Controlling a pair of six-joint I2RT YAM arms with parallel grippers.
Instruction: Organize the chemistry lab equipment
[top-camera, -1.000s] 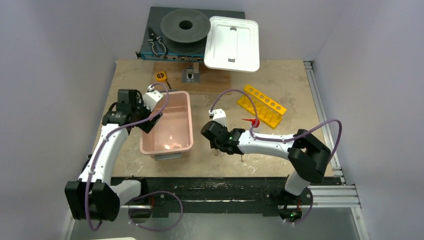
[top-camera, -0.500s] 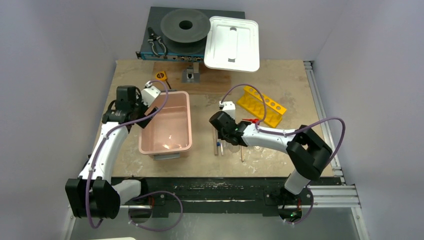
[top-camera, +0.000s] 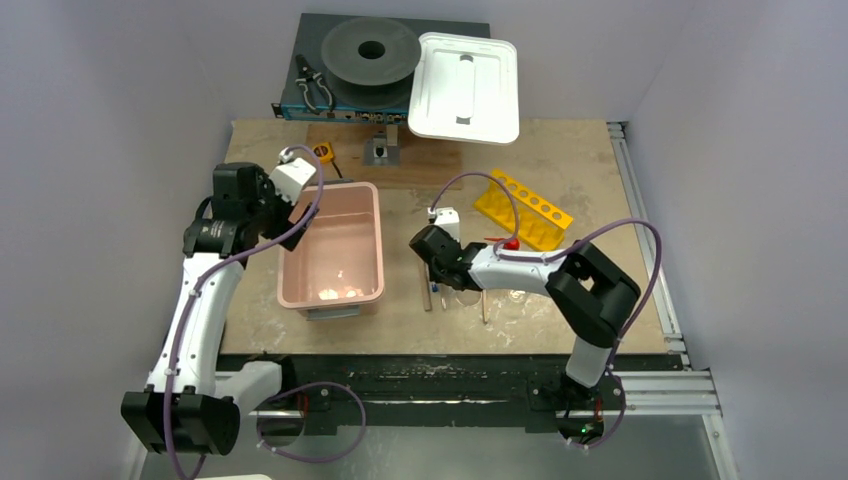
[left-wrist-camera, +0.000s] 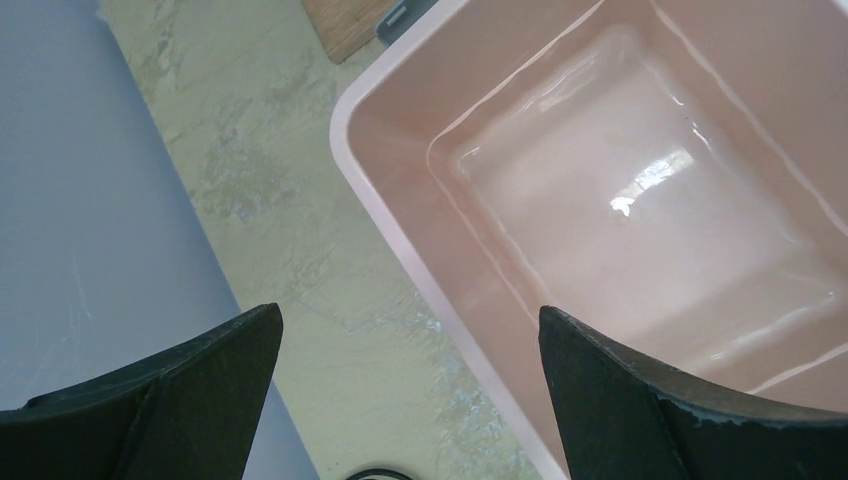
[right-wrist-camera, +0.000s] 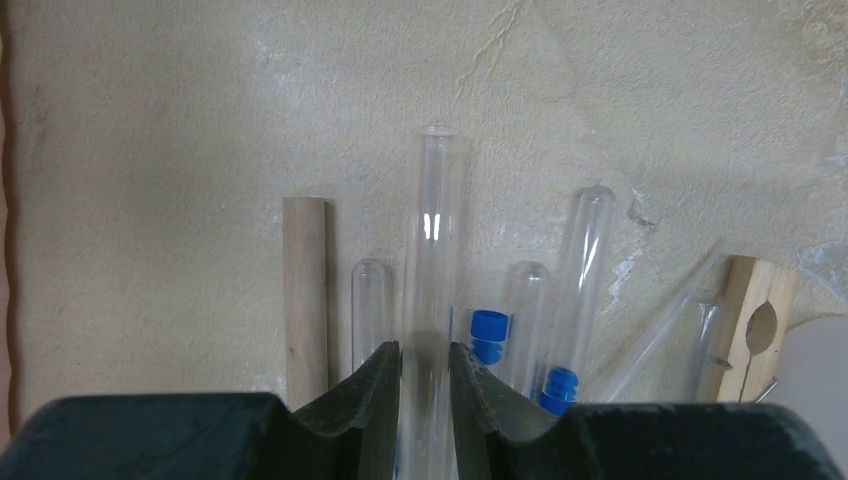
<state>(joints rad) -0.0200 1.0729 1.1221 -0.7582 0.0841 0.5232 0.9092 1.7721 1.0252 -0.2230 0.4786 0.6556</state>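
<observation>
Clear tube (right-wrist-camera: 430, 230) lies between wooden stick (right-wrist-camera: 304, 290), blue-capped tubes (right-wrist-camera: 585, 270).

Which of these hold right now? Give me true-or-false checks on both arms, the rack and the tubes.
1. The right gripper has its jaws closed around a long clear tube lying on the table. True.
2. The left gripper holds a wooden stick. False: its jaws are open and empty, over the edge of the pink bin.
3. The yellow rack holds tubes. False: its visible holes are empty.
4. Some blue-capped tubes lie beside that long clear tube. True.
</observation>
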